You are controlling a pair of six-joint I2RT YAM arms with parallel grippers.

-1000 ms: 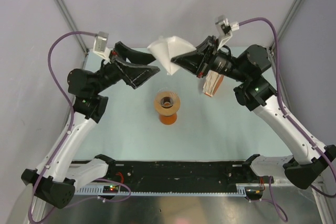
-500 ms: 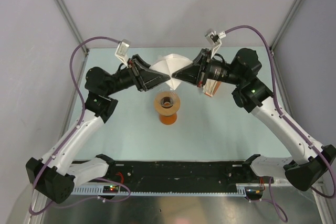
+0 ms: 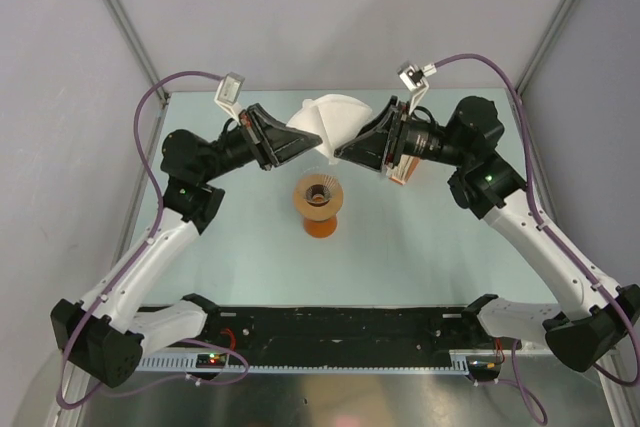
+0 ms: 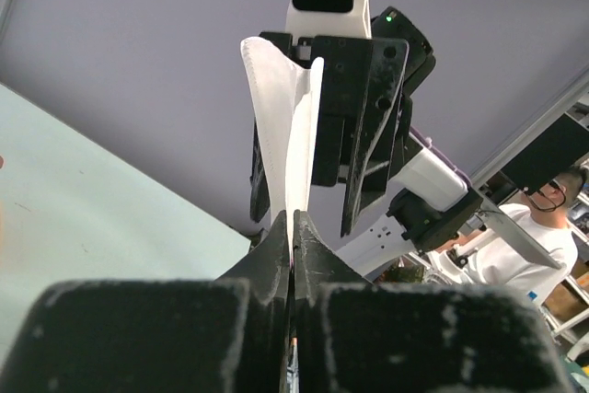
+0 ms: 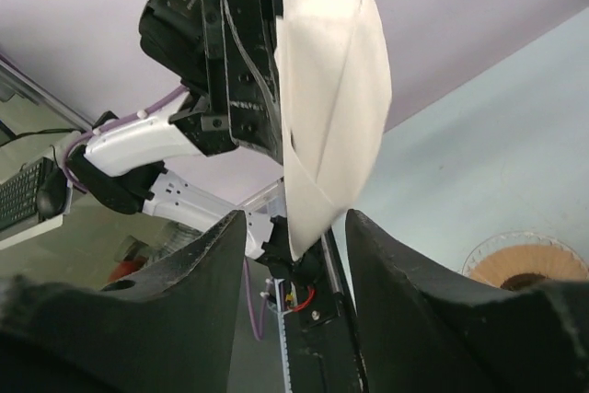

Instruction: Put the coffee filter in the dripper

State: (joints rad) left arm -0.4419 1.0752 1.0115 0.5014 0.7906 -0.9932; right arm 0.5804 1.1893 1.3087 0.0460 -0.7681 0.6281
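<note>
The white paper coffee filter (image 3: 330, 120) hangs in the air above the far half of the table. My left gripper (image 3: 306, 140) is shut on its left edge; in the left wrist view the black jaws (image 4: 293, 224) pinch the thin filter (image 4: 281, 126). My right gripper (image 3: 341, 151) faces it from the right and is open, its fingers apart on either side of the filter's lower corner (image 5: 329, 117) without pinching it. The tan-brown dripper (image 3: 318, 191) with its dark centre hole stands just below and nearer, and shows at the lower right of the right wrist view (image 5: 529, 267).
The dripper rests on an orange vessel (image 3: 321, 223) at the middle of the pale green table (image 3: 420, 247). A tan-and-white stack of filters (image 3: 398, 165) stands behind the right gripper. Metal frame posts rise at the back corners.
My left gripper swung in and shut on the filter's left edge. My right gripper, shut on the filter before, has opened and let go. The filter shifted slightly.
</note>
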